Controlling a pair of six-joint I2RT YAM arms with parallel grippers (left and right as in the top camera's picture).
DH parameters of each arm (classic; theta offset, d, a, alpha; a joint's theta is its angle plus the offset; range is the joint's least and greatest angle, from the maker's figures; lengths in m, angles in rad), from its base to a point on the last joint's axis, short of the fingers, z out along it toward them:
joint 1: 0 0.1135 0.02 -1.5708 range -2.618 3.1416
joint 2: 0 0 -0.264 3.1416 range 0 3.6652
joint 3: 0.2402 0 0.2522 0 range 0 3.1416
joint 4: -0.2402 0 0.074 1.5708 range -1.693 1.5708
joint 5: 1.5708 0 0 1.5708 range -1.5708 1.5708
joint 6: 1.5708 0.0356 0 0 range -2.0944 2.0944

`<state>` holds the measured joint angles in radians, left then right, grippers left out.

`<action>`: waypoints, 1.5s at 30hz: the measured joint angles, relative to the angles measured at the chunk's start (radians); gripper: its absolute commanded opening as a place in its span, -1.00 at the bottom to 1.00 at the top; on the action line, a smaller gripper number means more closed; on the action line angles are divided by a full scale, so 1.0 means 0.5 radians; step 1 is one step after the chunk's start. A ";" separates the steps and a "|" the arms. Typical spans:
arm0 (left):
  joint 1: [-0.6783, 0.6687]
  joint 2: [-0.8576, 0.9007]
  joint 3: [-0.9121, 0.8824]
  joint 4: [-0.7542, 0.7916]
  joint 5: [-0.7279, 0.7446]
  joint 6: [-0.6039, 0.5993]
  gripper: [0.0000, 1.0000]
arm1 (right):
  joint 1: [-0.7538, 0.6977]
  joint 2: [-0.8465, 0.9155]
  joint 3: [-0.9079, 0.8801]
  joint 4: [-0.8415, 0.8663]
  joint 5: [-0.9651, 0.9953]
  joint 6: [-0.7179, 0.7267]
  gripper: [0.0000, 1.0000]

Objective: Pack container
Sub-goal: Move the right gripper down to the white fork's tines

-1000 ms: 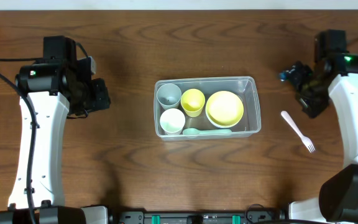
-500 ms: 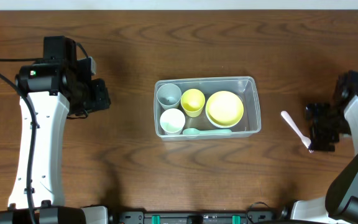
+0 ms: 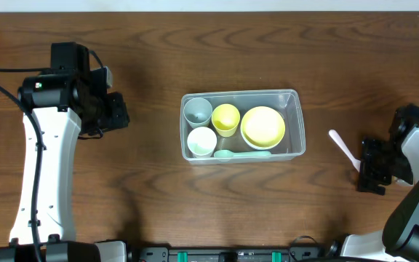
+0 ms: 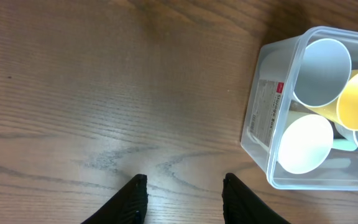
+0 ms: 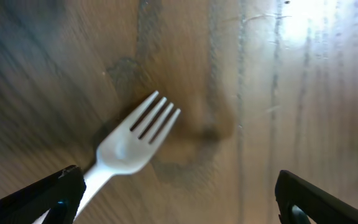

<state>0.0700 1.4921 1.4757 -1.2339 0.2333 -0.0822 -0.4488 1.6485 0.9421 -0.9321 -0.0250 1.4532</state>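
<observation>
So the container (image 3: 240, 93) sits pretty much dead centre on the worktop (image 3: 158, 58), long side running left to right. It's the clear tub with rounded corners, and it's already got stuff in it. There's a grey cup (image 3: 197, 110) in the far left corner and a white cup (image 3: 201, 140) right in front of it. A yellow cup (image 3: 225, 118) sits just beside those two, and a yellow bowl (image 3: 262, 125) fills the right half. A pale green spoon (image 3: 233, 153) lies along the near wall.

From the left wrist view you get the tub's short end wall with a label on it (image 4: 265, 112), and the cups look tipped toward the camera.

Off to the right of the tub, apart from it, a white plastic fork (image 3: 342, 148) lies flat on the wood. The right hand (image 3: 373, 173) is directly over its tine end. In the right wrist view the fork (image 5: 129, 146) points tines up and to the right. Its handle runs off toward the finger at the lower left. The right hand's fingers (image 5: 64, 190) are spread wide on either side and aren't gripping it. Can't tell if that finger touches the handle.

The left hand (image 3: 113, 113) is way over on the left, well apart from the tub, fingers (image 4: 134, 198) apart with just bare wood between them.
</observation>
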 measured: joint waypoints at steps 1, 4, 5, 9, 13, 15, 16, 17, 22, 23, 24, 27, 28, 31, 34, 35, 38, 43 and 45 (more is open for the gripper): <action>0.000 0.000 0.000 -0.001 0.000 0.000 -0.19 | 0.000 0.000 -0.013 0.027 0.002 0.014 0.98; 0.000 0.000 0.000 -0.007 0.000 0.001 -0.19 | 0.000 0.000 -0.047 0.105 0.024 0.047 0.98; 0.000 0.000 0.000 -0.010 0.000 0.000 -0.19 | 0.000 0.000 -0.060 0.136 0.032 0.056 0.98; 0.000 0.000 0.000 -0.020 0.000 0.000 -0.19 | 0.000 0.000 -0.093 0.222 0.047 0.080 0.99; 0.000 0.000 0.000 -0.024 0.000 0.000 -0.19 | 0.000 0.000 -0.099 0.233 0.052 0.127 0.99; 0.000 0.000 0.000 -0.024 0.000 0.000 -0.19 | 0.000 0.000 -0.099 0.243 0.053 0.139 0.99; 0.000 0.000 0.000 -0.024 0.000 0.000 -0.19 | 0.000 0.000 -0.099 0.243 0.053 0.146 0.98; 0.000 0.000 0.000 -0.024 0.000 0.001 -0.19 | 0.000 0.000 -0.099 0.244 0.056 0.150 0.98; 0.000 0.000 0.000 -0.024 0.000 0.000 -0.19 | 0.000 0.000 -0.111 0.245 0.089 0.164 0.96; 0.000 0.000 0.000 -0.024 0.000 0.001 -0.19 | 0.000 0.000 -0.116 0.245 0.095 0.164 0.95; 0.000 0.000 0.000 -0.024 0.000 0.000 -0.19 | 0.000 0.000 -0.122 0.246 0.104 0.165 0.92; 0.000 0.000 0.000 -0.024 0.000 0.000 -0.19 | 0.000 0.000 -0.134 0.252 0.131 0.169 0.87; 0.000 0.000 0.000 -0.024 0.000 0.001 -0.19 | 0.000 0.000 -0.136 0.258 0.138 0.171 0.87; 0.000 0.000 0.000 -0.031 0.000 0.000 -0.19 | 0.000 0.000 -0.147 0.294 0.157 0.171 0.90; 0.000 0.000 0.000 -0.031 0.000 0.000 -0.19 | 0.000 0.000 -0.157 0.298 0.168 0.171 0.93; 0.000 0.000 0.000 -0.031 0.000 0.001 -0.19 | 0.000 0.000 -0.159 0.298 0.171 0.171 0.93; 0.000 0.000 0.000 -0.031 0.000 0.000 -0.19 | 0.000 0.000 -0.159 0.295 0.172 0.171 0.93; 0.000 0.000 0.000 -0.031 0.000 0.000 -0.19 | 0.000 0.000 -0.167 0.294 0.172 0.171 0.91; 0.000 0.000 0.000 -0.031 0.000 0.000 -0.19 | 0.000 0.000 -0.185 0.311 0.172 0.171 0.87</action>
<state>0.0700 1.4921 1.4757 -1.2495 0.2333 -0.0822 -0.4488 1.6485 0.8497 -0.7765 0.0612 1.5387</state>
